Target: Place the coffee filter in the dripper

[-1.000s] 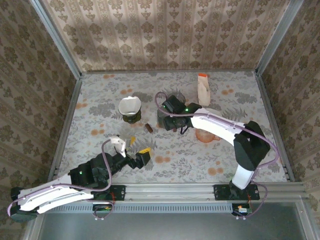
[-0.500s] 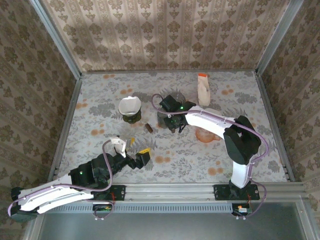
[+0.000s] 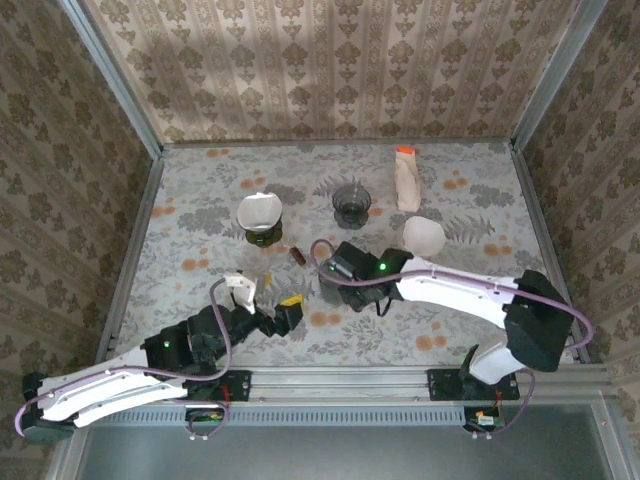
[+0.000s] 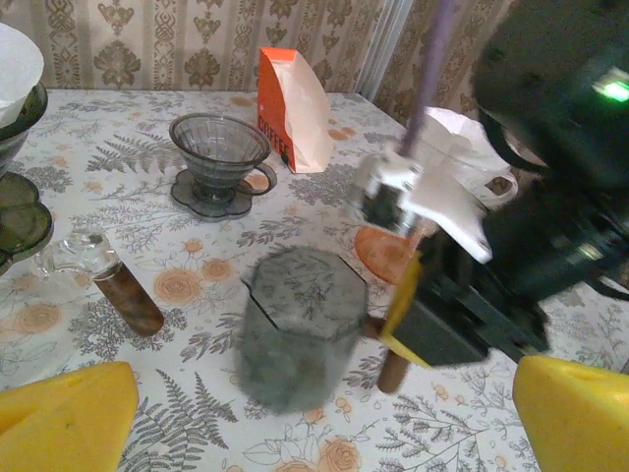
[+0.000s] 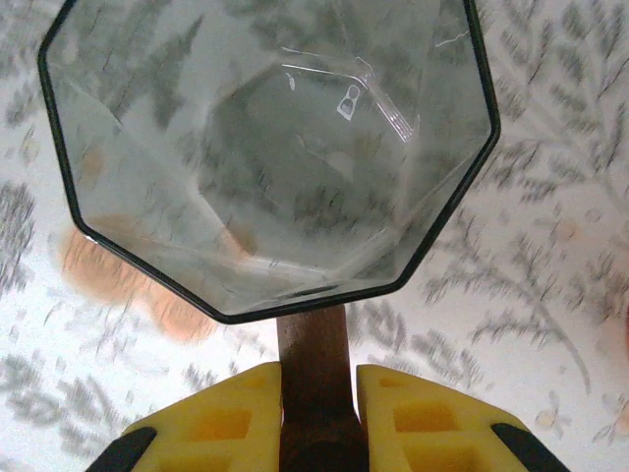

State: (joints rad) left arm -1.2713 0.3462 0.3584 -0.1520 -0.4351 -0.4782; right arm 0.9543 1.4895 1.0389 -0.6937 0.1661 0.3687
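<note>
Tabletop (image 3: 200,185); right hand (image 5: 316,393) tight on handle (image 5: 313,344)

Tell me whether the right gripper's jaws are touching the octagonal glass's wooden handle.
Touching. The right wrist view shows the right gripper with jaws pressed against both sides of the wooden handle, no gap.

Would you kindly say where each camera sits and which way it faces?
Top external: overhead behind the bases, looking down on the table; left arm and right arm show.
Left wrist: low over the table, facing the dripper; open left gripper at bottom.
Right wrist: looking down into the smoky glass cup; right gripper clamps its handle.
Both wrist views share that cup.
</note>
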